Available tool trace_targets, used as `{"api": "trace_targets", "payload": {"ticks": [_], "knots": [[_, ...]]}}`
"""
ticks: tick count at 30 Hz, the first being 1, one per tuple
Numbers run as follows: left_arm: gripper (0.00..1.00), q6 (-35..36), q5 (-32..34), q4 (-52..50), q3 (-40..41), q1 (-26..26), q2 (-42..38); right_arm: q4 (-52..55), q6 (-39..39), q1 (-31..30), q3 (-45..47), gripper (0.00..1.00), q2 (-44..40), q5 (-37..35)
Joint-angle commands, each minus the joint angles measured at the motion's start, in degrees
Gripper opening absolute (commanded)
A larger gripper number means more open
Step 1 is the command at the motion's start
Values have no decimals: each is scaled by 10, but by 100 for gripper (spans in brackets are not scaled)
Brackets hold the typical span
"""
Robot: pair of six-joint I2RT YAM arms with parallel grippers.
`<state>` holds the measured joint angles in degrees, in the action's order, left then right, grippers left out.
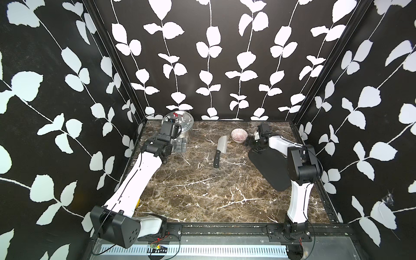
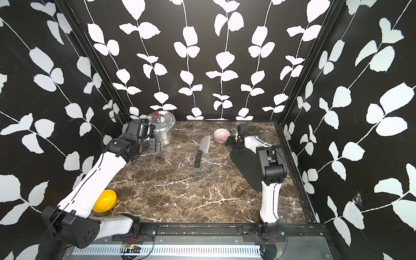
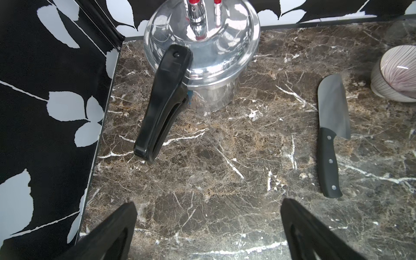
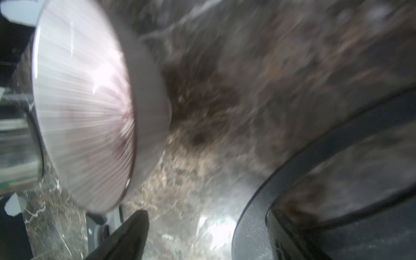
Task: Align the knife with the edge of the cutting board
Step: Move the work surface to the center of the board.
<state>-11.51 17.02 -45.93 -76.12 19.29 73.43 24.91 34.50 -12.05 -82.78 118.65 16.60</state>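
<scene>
Nearest the viewer, two robot arms rise from the near edge of a brown marble counter (image 1: 202,193). The left arm (image 1: 139,177) reaches to the far left. Its jaws are spread wide and empty, beside a steel pot (image 1: 183,126) with a long black handle (image 3: 164,105).

The knife (image 1: 219,151) lies flat at the centre far, blade pointing away, handle toward the viewer. Well apart from it on the right, the cutting board (image 1: 267,167) lies diagonally, partly under the right arm (image 1: 298,198). That arm's jaws sit at the board's far end, just beside a striped bowl (image 1: 239,135). The blurred wrist view does not show whether they are spread or pinching the board.

Knife and board are not lined up. Likely risks: swinging the thin board could knock the bowl, the board could slip from a shallow grip, and the left jaws could snag the pot's handle.
</scene>
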Motion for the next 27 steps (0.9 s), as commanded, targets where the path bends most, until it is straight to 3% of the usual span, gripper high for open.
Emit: {"api": "trace_targets", "payload": {"ticks": [1,7,17,22,27], "knots": [[99,-2,-6,5,12,-3,-26,53,14,-44,52,85,14,18],[98,-4,-11,6,21,-3,-29,28,41,-137,104,85,-13,16],[99,-14,-18,12,26,-3,-25,13,88,-325,102,84,-13,11],[99,-20,-21,11,31,-3,-29,12,112,-412,41,84,16,11],[99,-17,-17,4,39,-3,-40,20,131,-456,-37,84,66,16]]}}
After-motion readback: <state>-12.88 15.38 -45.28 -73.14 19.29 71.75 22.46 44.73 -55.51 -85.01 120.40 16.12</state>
